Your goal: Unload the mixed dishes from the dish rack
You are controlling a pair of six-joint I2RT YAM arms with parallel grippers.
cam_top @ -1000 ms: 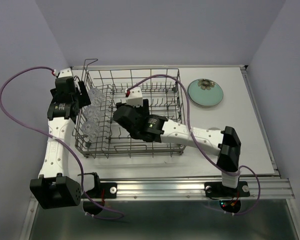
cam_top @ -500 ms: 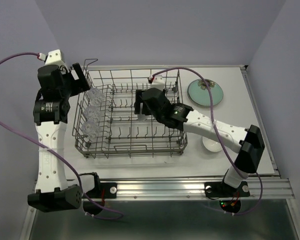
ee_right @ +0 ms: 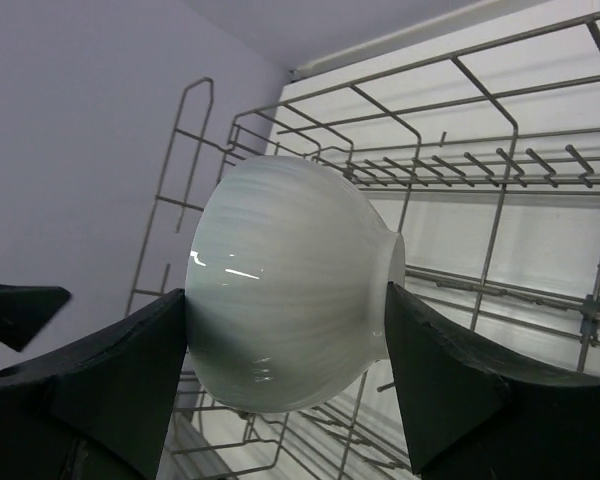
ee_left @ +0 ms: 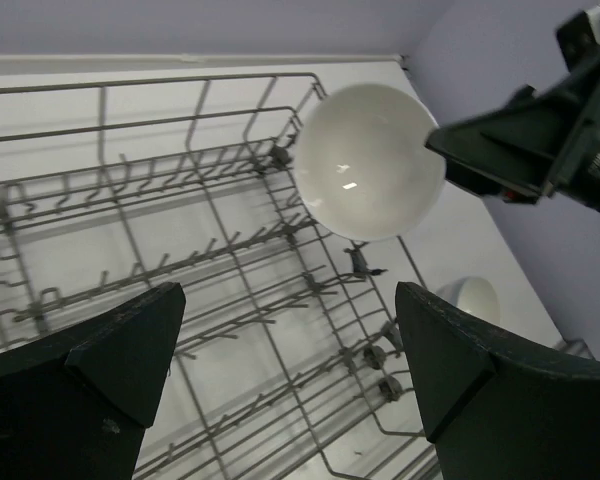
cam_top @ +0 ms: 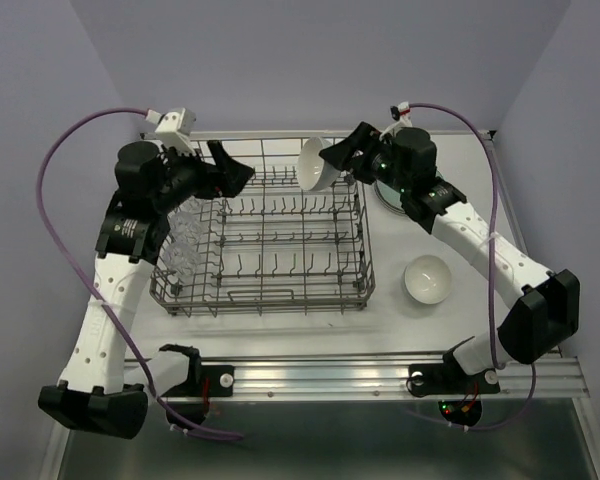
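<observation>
My right gripper [cam_top: 332, 165] is shut on a white bowl [cam_top: 317, 166], held tilted in the air over the far right corner of the grey wire dish rack [cam_top: 260, 308]. In the right wrist view the bowl [ee_right: 290, 290] sits between both fingers [ee_right: 130, 380]. My left gripper [cam_top: 230, 172] is open and empty above the rack's far left part; its view shows the held bowl [ee_left: 370, 160] and the rack's tines [ee_left: 180, 250]. Clear glasses [cam_top: 183, 240] stand in the rack's left column. A second white bowl [cam_top: 427, 278] rests on the table right of the rack.
A pale green plate [cam_top: 383, 196] lies at the far right of the table, mostly hidden under my right arm. The second bowl also shows in the left wrist view [ee_left: 475, 297]. Walls close the table on three sides.
My right gripper has risen out of the rack with the white bowl and swung to the rack's far right corner. My left arm has swung over the rack's far left part.
</observation>
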